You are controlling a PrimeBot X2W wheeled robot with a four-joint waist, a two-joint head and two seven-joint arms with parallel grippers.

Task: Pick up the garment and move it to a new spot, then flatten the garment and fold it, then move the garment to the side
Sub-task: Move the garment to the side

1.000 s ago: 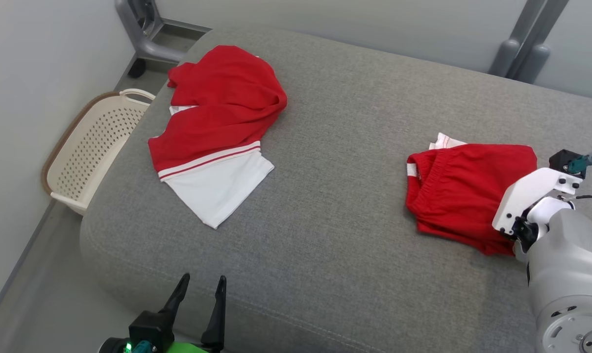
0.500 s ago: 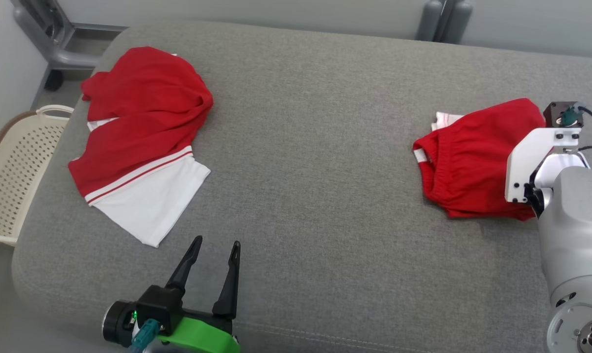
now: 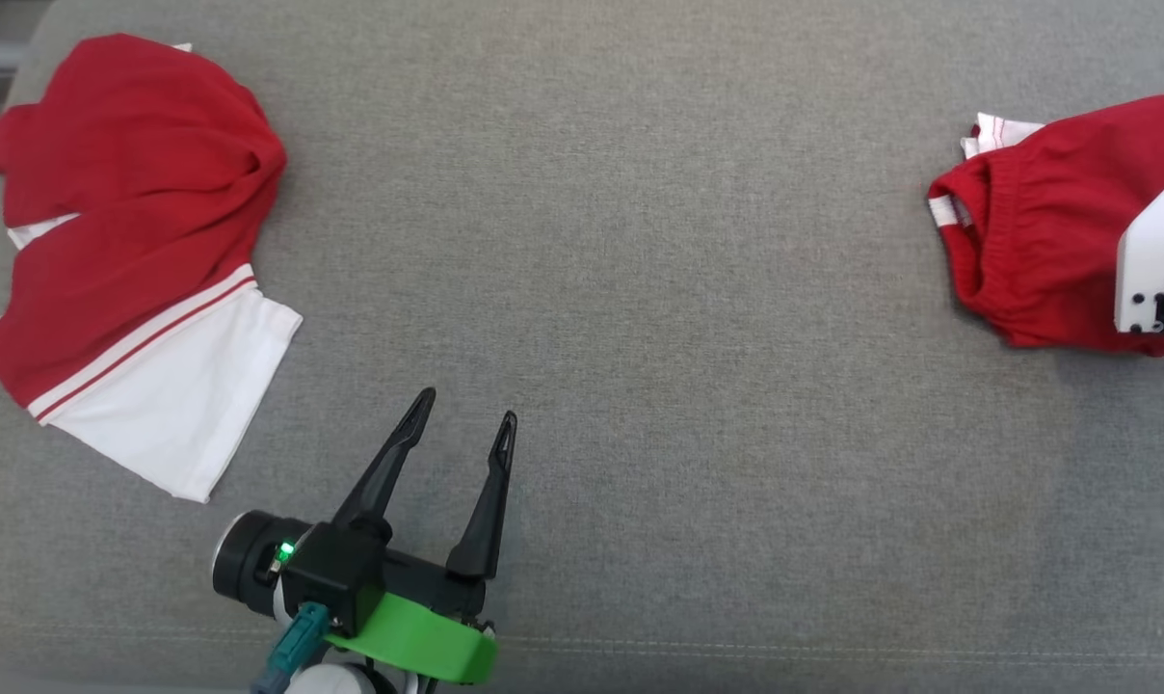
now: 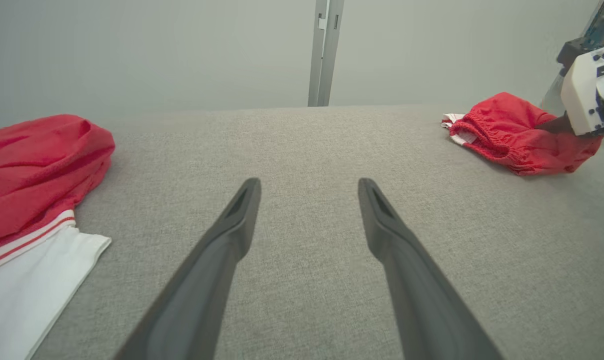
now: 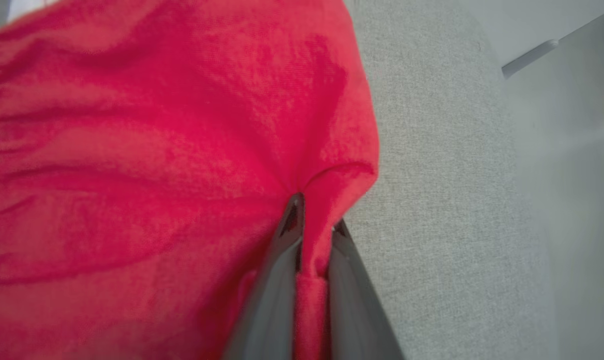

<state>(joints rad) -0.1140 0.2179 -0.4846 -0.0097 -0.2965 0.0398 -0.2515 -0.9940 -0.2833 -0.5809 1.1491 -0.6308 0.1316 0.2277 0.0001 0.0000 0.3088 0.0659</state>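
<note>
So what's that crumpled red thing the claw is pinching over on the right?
It looks like a pair of soft red fabric shorts, bunched into a loose, wrinkly heap. A gathered stretchy waistband faces the middle of the grey fabric cushion they lie on. A bit of white trim pokes out at the far edge. The right claw is shut on a raised fold of the red cloth on the outer side.
</note>
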